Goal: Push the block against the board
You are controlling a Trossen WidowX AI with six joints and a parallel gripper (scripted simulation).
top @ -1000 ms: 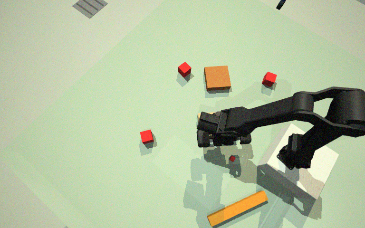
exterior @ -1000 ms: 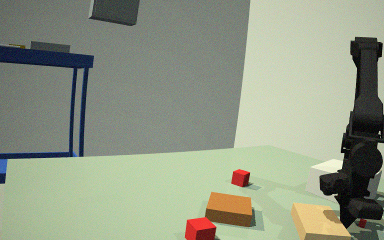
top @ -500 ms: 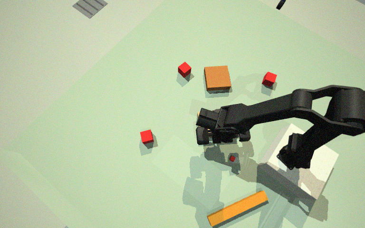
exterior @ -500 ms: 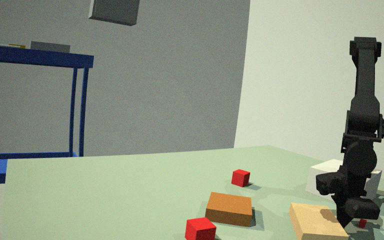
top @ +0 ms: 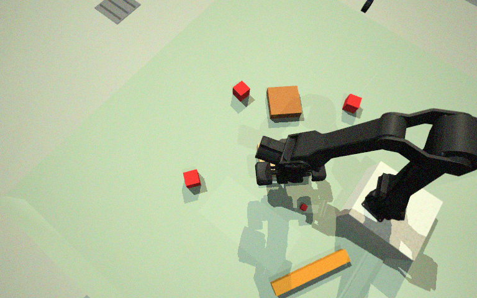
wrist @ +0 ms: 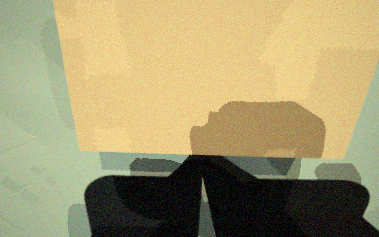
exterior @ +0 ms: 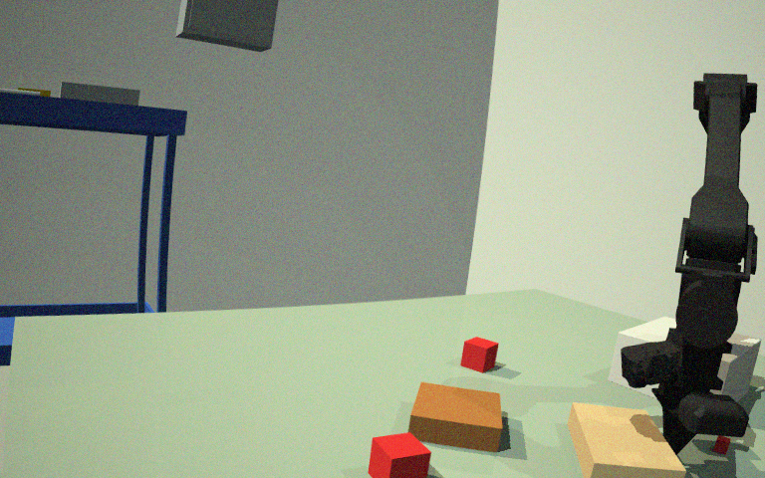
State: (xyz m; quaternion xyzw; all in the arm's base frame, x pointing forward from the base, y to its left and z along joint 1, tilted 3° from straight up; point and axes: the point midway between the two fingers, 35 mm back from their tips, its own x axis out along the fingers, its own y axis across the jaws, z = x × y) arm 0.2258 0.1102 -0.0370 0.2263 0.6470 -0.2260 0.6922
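Note:
A tan square block (exterior: 615, 436) (wrist: 207, 69) lies flat on the green table; in the top view my gripper hides most of it. My gripper (top: 277, 171) (exterior: 676, 445) (wrist: 201, 152) is shut and empty, with its fingertips down at the table, at the middle of the tan block's near edge. A darker orange square block (top: 284, 102) (exterior: 455, 415) lies apart, beyond the tan one. The long orange board (top: 311, 272) lies flat far off near the lower edge of the top view, touching neither block.
Three red cubes (top: 241, 90) (top: 351, 103) (top: 191, 178) stand around the blocks. A tiny red cube (top: 303, 207) (exterior: 721, 444) sits close behind my gripper. The arm's white base block (top: 427, 207) (exterior: 642, 341) stands to the right. A blue table (exterior: 90, 116) stands off the work surface.

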